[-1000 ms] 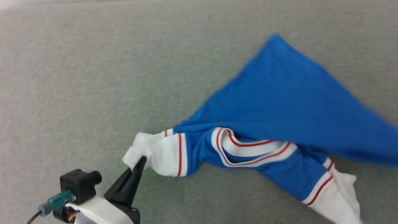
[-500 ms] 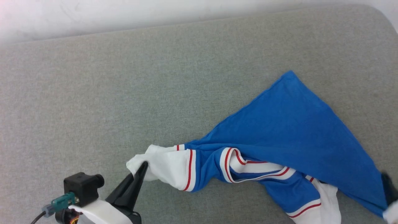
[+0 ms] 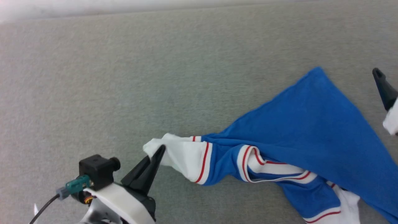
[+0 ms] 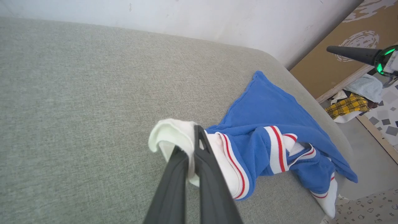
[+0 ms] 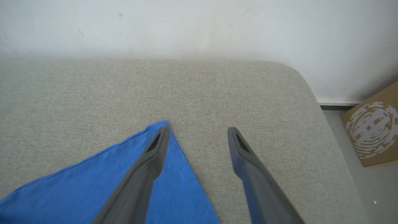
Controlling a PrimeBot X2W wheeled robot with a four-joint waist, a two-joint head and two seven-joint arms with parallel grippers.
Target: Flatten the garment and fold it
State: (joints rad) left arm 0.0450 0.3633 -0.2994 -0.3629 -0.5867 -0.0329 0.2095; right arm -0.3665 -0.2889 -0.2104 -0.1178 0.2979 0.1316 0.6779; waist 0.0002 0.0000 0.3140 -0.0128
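Observation:
The blue garment [image 3: 304,124] lies crumpled on the grey cushion, its striped collar [image 3: 267,165] facing up and one blue corner [image 5: 164,124] stretched toward the far right. My left gripper [image 3: 160,151] is shut on a white sleeve [image 3: 183,152]; in the left wrist view the white cloth [image 4: 172,137] is folded over the closed left gripper [image 4: 196,130]. My right gripper [image 5: 197,132] hangs open above the blue corner, one finger over the cloth, holding nothing. A right fingertip [image 3: 377,73] shows at the right edge of the head view. The other white sleeve [image 3: 345,205] droops at the lower right.
The grey cushion [image 3: 124,77] spreads wide to the left and back, ending at a white wall [image 5: 186,25]. Its rounded right edge [image 5: 311,90] drops to the floor, where a brown board [image 5: 373,124] and loose clothes [image 4: 348,105] lie.
The head camera has shifted. The right gripper has let go of the garment's right edge and risen beside the blue corner. The left gripper keeps the white sleeve.

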